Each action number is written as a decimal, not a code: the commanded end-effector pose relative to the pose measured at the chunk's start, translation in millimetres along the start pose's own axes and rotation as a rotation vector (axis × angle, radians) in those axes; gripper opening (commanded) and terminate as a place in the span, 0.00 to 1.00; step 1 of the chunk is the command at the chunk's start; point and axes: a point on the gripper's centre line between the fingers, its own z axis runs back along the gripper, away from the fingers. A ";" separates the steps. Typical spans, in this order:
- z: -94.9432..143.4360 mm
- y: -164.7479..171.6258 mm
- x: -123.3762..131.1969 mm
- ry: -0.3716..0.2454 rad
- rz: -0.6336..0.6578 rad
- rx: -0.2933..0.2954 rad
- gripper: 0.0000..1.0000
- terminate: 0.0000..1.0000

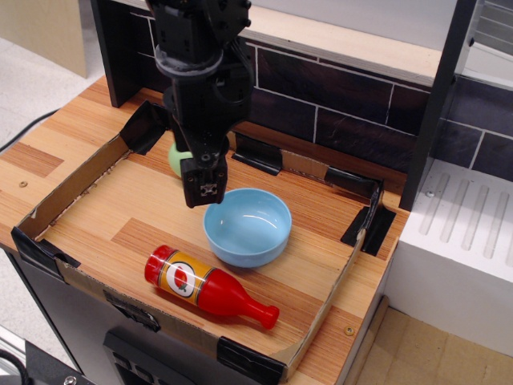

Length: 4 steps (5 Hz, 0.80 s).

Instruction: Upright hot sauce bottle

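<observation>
Red plastic, glossy, lying flat: the hot sauce bottle [208,288] is on its side at the front of the tray [72,191], cap end pointing toward the right front corner, flat base toward the left. Its orange-yellow label with the round red-and-white emblem faces up. It rests on the wood floor of the tray, just in front of the blue bowl [247,226] and apart from it.

My gripper [202,189] hangs over the middle of the tray, behind the bottle and just left of the bowl's rim. From this angle I see it edge-on, one dark finger end pointing down, so I cannot tell how wide my jaws stand. Nothing shows between them, and I am touching neither bottle nor bowl.

Behind my arm a sliver of a green apple [178,157] peeks out near the tray's back wall, mostly hidden by me. The tray is shallow cardboard with black tape at its corners, sitting on a wooden counter [48,140]. Dark tiles [353,120] run along the wall behind, and a white appliance [461,241] stands off to the right.
</observation>
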 end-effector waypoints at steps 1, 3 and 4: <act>14.9 -21.4 -2.2 -0.139 -0.381 -0.037 1.00 0.00; -3.6 -50.6 1.4 -0.100 -0.441 -0.083 1.00 0.00; -10.0 -64.0 3.6 -0.085 -0.473 -0.077 1.00 0.00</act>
